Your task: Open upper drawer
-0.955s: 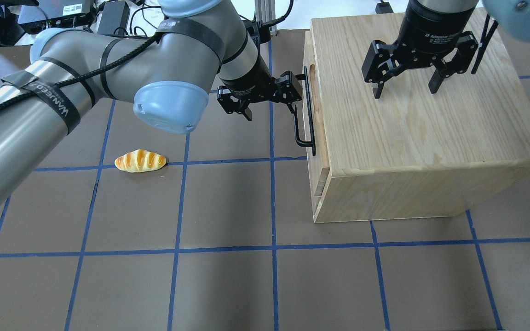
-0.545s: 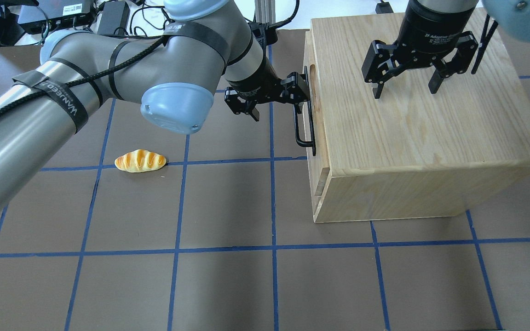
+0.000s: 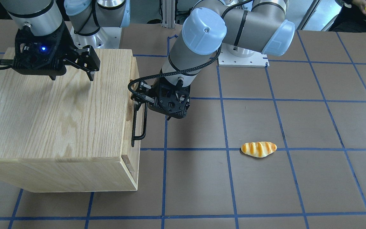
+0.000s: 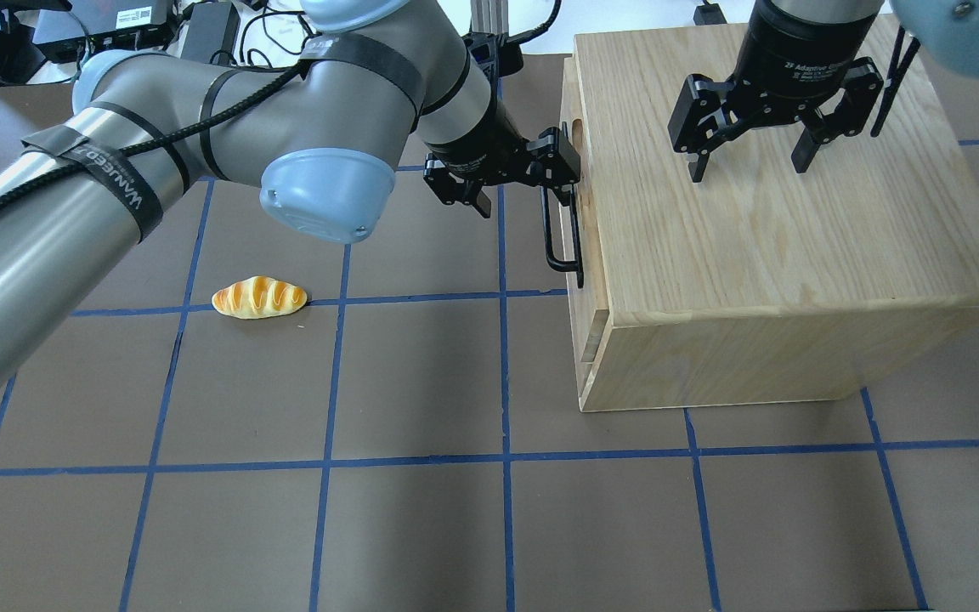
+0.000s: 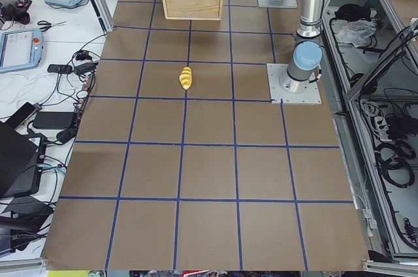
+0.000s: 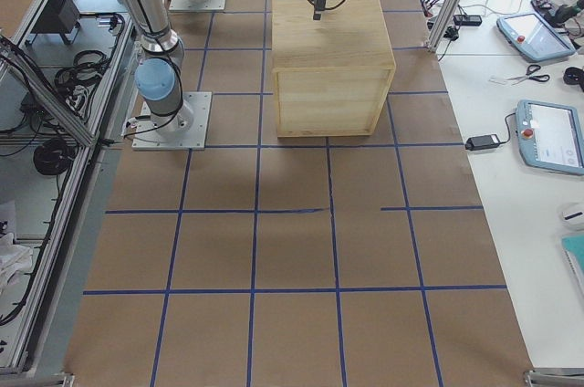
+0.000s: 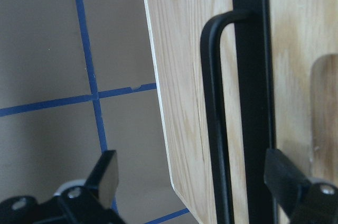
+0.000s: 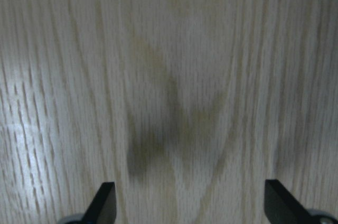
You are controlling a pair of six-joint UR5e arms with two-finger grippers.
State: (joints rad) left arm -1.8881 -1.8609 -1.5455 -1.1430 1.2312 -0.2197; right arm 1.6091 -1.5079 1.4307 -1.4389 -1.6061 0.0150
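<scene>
Left gripper point(image 4: 527, 191) is right at the upper drawer point(image 7: 182, 60), fingers spread wide, and the wrist view shows the black bar handle point(image 7: 254, 102) between them, not pinched. The drawer looks shut in the face of the cabinet point(image 4: 761, 272). Right gripper point(image 4: 749, 166) hovers over the cabinet top, jaws apart. A bread roll point(image 4: 260, 297) lies well off on the table point(image 4: 421, 510)

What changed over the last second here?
The left gripper advanced toward the cabinet; its open fingers now straddle the handle of the upper drawer, not yet clamped. The drawer stays shut, the right gripper stays open above the cabinet top, the bread roll unmoved.
</scene>
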